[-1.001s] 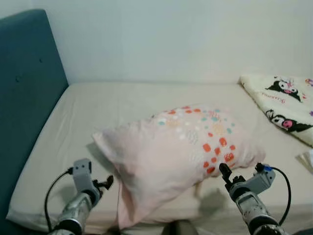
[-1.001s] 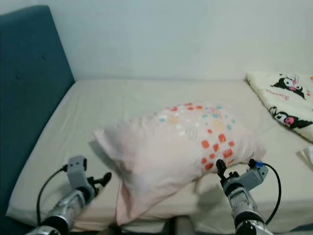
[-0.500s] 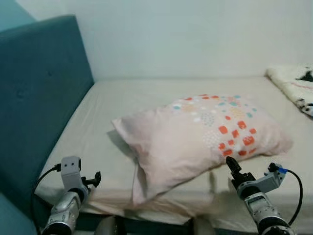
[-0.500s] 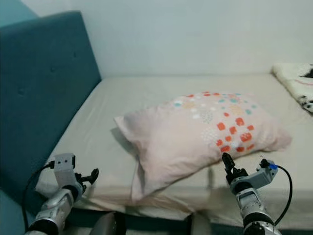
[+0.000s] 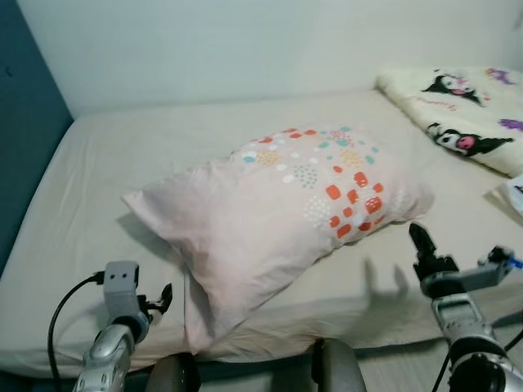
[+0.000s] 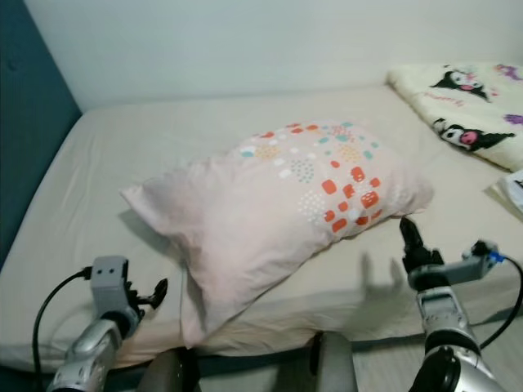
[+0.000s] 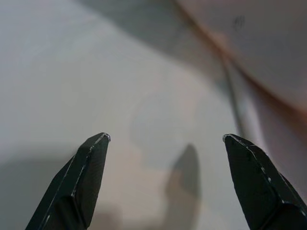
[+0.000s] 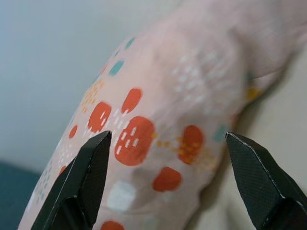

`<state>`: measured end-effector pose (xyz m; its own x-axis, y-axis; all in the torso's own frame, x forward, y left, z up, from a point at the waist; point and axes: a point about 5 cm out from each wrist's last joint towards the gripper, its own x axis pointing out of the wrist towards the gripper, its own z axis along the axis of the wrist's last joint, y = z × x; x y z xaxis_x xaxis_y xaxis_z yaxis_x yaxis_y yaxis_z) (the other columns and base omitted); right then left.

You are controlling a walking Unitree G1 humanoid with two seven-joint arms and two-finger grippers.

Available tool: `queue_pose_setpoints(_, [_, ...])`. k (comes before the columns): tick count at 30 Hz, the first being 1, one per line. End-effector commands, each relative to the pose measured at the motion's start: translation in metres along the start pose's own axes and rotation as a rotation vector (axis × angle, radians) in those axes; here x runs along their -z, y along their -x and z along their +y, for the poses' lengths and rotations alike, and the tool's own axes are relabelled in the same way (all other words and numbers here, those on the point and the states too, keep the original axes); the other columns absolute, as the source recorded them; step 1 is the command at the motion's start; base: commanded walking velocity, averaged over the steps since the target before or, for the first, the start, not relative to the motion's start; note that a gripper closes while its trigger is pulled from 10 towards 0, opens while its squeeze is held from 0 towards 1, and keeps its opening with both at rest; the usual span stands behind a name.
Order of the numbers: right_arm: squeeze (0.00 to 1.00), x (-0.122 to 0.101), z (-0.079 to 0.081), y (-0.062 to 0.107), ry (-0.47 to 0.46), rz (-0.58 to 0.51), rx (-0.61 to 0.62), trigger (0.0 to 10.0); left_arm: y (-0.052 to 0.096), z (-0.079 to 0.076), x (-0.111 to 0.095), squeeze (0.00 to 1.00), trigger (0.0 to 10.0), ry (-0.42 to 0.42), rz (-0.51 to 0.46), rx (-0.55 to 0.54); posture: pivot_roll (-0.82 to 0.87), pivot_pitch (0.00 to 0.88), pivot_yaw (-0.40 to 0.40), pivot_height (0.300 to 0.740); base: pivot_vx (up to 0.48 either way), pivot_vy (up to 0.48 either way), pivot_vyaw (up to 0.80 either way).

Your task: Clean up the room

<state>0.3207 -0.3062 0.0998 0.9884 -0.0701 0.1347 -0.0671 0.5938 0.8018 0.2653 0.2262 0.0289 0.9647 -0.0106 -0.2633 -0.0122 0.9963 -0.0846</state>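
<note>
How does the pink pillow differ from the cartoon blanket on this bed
The pillow is pale pink with orange, teal and white spots at one end; the blanket is cream, printed with black-and-white cartoon characters. The pillow is puffed up and lies slantwise mid-mattress, near both grippers; the blanket lies flatter, folded, at the bed's far right, running out of frame. Both rest on the beige sheet.

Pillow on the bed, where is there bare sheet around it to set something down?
Bare sheet lies between the pillow and the blue headboard, and along the wall behind it. A narrower strip runs by the bed's near edge beside the right gripper. The cartoon blanket crowds the far right.
</note>
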Motion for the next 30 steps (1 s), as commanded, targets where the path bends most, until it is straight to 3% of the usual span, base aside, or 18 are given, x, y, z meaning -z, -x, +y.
queue_pose_setpoints(1, [0.00, 0.007, -0.002, 0.003, -0.014, 0.037, -0.004, 10.0, 0.002, 0.007, -0.007, 0.00, 10.0, -0.018, -0.013, -0.019, 0.07, 0.222, 0.026, 0.505, 0.000, 0.000, 0.00])
queue_pose_setpoints(3, [0.00, 0.014, 0.007, -0.003, -0.016, 0.081, -0.069, 10.0, 0.008, 0.018, -0.021, 0.00, 10.0, -0.038, -0.058, -0.060, 0.08, 0.242, 0.024, 0.505, 0.000, 0.000, 0.00])
queue_pose_setpoints(5, [0.00, 0.014, 0.007, -0.003, -0.016, 0.081, -0.069, 10.0, 0.008, 0.018, -0.021, 0.00, 10.0, -0.038, -0.058, -0.060, 0.08, 0.242, 0.024, 0.505, 0.000, 0.000, 0.00])
queue_pose_setpoints(7, [0.00, 0.021, 0.020, -0.013, -0.060, 0.089, -0.114, 10.0, 0.012, 0.031, -0.045, 0.00, 10.0, -0.053, -0.130, -0.122, 0.11, 0.290, 0.022, 0.505, 0.000, 0.000, 0.00])
queue_pose_setpoints(8, [0.00, 0.021, 0.020, -0.013, -0.060, 0.089, -0.114, 10.0, 0.012, 0.031, -0.045, 0.00, 10.0, -0.053, -0.130, -0.122, 0.11, 0.290, 0.022, 0.505, 0.000, 0.000, 0.00])
queue_pose_setpoints(12, [0.00, 0.043, 0.049, -0.033, -0.130, 0.131, -0.166, 10.0, 0.028, 0.039, -0.094, 0.00, 10.0, -0.070, -0.255, -0.149, 0.16, 0.333, 0.016, 0.505, 0.000, 0.000, 0.00])
queue_pose_setpoints(16, [0.00, 0.051, 0.058, -0.038, -0.142, 0.159, -0.212, 10.0, 0.033, 0.036, -0.102, 0.00, 10.0, -0.063, -0.272, -0.140, 0.17, 0.343, 0.014, 0.505, 0.000, 0.000, 0.00])
queue_pose_setpoints(20, [0.00, 0.069, 0.081, -0.046, -0.191, 0.233, -0.289, 10.0, 0.039, 0.028, -0.111, 0.00, 10.0, -0.057, -0.288, -0.125, 0.18, 0.350, 0.009, 0.505, 0.000, 0.000, 0.00])
queue_pose_setpoints(23, [0.00, 0.080, 0.084, -0.048, -0.151, 0.302, -0.241, 10.0, 0.041, 0.025, -0.113, 0.00, 10.0, -0.049, -0.289, -0.118, 0.18, 0.353, 0.008, 0.505, 0.000, 0.000, 0.00])
queue_pose_setpoints(24, [0.00, 0.092, 0.084, -0.047, -0.095, 0.373, -0.184, 10.0, 0.044, 0.022, -0.112, 0.00, 10.0, -0.053, -0.274, -0.112, 0.17, 0.353, 0.004, 0.505, 0.000, 0.000, 0.00])
queue_pose_setpoints(27, [0.00, 0.101, 0.081, -0.046, -0.047, 0.416, -0.098, 10.0, 0.046, 0.019, -0.113, 0.00, 10.0, -0.042, -0.255, -0.110, 0.17, 0.352, 0.003, 0.505, 0.000, 0.000, 0.00])
queue_pose_setpoints(30, [0.00, 0.102, 0.080, -0.045, -0.077, 0.418, -0.087, 10.0, 0.048, 0.019, -0.113, 0.00, 10.0, -0.038, -0.244, -0.111, 0.17, 0.351, 0.003, 0.505, 0.000, 0.000, 0.00])
